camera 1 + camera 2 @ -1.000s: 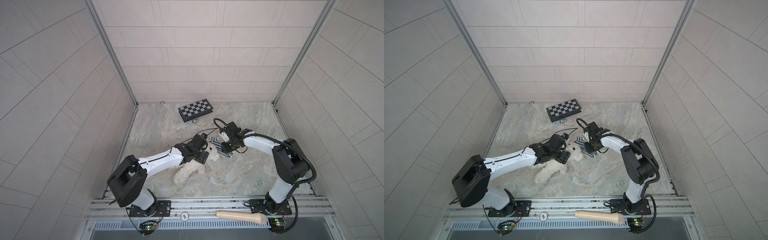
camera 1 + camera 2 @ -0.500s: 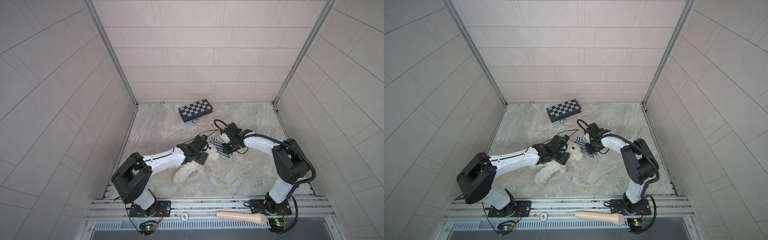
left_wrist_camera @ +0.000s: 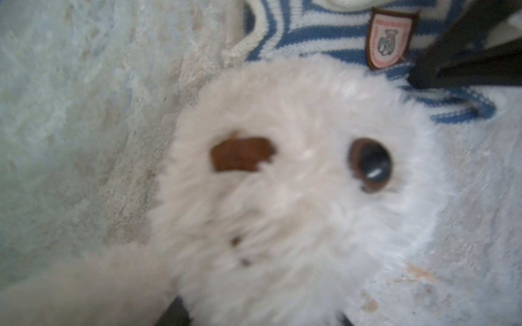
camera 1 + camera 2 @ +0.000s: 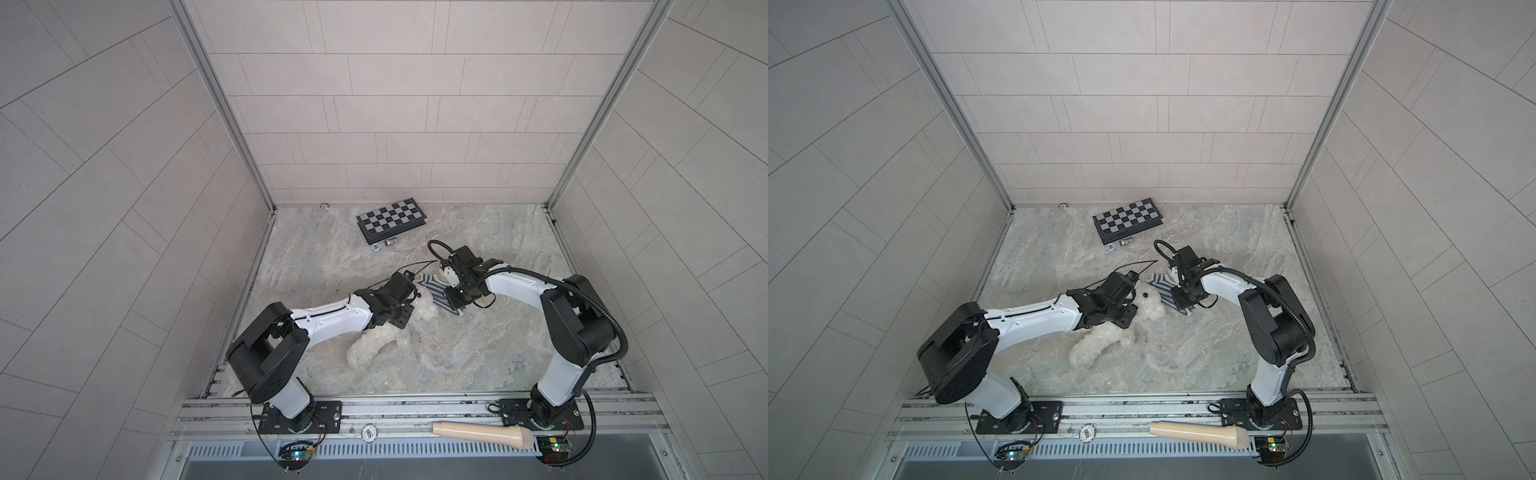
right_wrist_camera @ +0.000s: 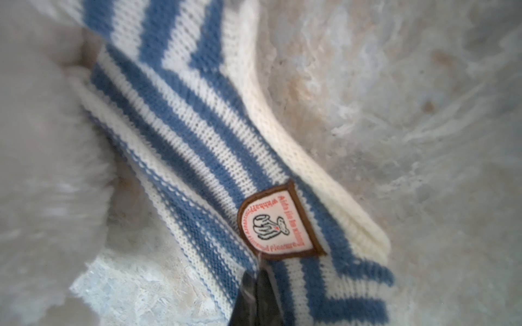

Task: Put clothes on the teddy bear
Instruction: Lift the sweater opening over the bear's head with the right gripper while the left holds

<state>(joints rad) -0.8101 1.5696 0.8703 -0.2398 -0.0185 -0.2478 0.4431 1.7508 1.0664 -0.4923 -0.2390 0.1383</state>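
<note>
The fluffy white teddy bear [image 4: 374, 345] lies mid-table on the marble top, its head [image 4: 1152, 305] toward the back. In the left wrist view its face [image 3: 296, 183] fills the frame. My left gripper [image 4: 405, 318] [image 3: 258, 316] is at the bear's neck, a dark finger [image 3: 175, 313] pressed into the fur on each side. A blue-and-white striped shirt [image 4: 436, 291] [image 5: 197, 127] with a badge [image 5: 276, 223] lies flat just behind the head. My right gripper [image 4: 1183, 301] [image 5: 258, 272] is shut, pinching the shirt's edge beside the badge.
A folded chessboard [image 4: 390, 218] lies at the back by the wall, with two small metal pieces [image 4: 384, 245] in front of it. A beige wooden handle [image 4: 482, 432] rests on the front rail. Tiled walls close in the left, right and back.
My left jaws have closed in on the bear's neck. My right jaws have pinched shut on the shirt's edge. Both arms shifted only slightly.
</note>
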